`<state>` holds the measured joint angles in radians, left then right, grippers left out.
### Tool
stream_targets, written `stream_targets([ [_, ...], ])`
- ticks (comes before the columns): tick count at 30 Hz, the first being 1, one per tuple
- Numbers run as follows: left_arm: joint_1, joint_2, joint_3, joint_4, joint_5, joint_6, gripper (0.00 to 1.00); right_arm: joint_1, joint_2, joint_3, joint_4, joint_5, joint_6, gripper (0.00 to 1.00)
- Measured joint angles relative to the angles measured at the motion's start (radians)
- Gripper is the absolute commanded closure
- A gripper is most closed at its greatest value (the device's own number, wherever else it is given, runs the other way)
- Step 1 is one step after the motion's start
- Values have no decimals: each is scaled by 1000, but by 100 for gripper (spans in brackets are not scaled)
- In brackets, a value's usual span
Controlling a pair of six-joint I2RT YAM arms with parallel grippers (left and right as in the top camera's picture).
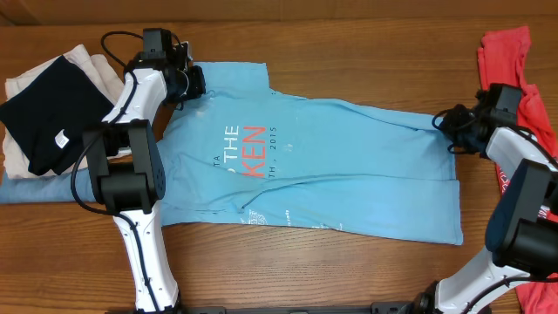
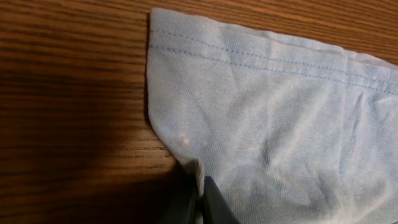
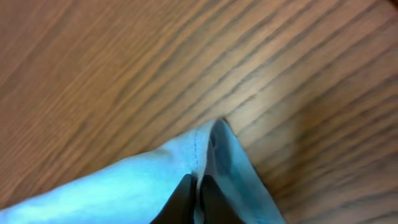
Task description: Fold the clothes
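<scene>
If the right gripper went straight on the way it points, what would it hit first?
Past the edge of the light blue T-shirt it pinches, probably the brown wooden table; depth is unclear.

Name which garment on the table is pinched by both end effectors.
The light blue T-shirt with red and white lettering, spread mid-table. The coral-red shirt at right and the black garment at left are not gripped.

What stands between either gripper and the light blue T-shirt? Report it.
Nothing visible. The left gripper and right gripper are each shut on an edge of the light blue T-shirt. The black garment and coral-red shirt lie off to the sides.
</scene>
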<state>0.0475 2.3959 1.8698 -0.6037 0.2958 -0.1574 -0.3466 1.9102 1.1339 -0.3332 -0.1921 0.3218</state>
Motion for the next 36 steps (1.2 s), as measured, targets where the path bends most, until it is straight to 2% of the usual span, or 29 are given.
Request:
stream_targets([
  [14, 0, -16, 1, -63, -18, 4, 96, -1, 0, 17, -63, 35, -13, 96],
  [19, 0, -86, -14, -114, -67, 7, 96, 0, 0, 100, -196, 43, -41, 96],
  [28, 0, -324, -15, -181, -133, 8, 96, 0, 0, 245, -429, 70, -61, 96],
  [36, 0, -335, -14, -325, -198, 8, 96, -1, 0, 252, -520, 122, -61, 96],
])
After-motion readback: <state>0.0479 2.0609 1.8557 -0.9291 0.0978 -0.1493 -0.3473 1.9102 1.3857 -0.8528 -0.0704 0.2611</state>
